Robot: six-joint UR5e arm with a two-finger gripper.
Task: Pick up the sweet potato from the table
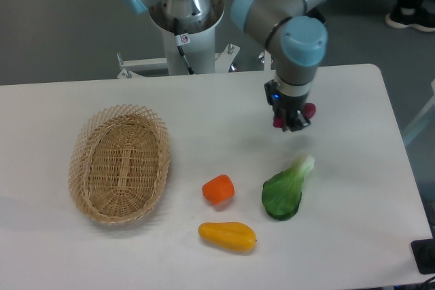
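Spreading wide beneath everything, the white tabletop [204, 113] carried a wicker basket [119, 164] at one side, and nearer the front edge a bok choy [285, 191], a yellow-orange vegetable [228, 236] and an orange chunk [218, 189], all apart from one another. Beyond the far edge the arm's base stood on grey floor. The end effector [293, 119] was clamped on the sweet potato [310, 110], magenta peeking out either side, seemingly lifted well clear of the surface.

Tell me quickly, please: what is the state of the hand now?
Hand: closed on the sweet potato, which shows as magenta bits on both sides of it, above the table.
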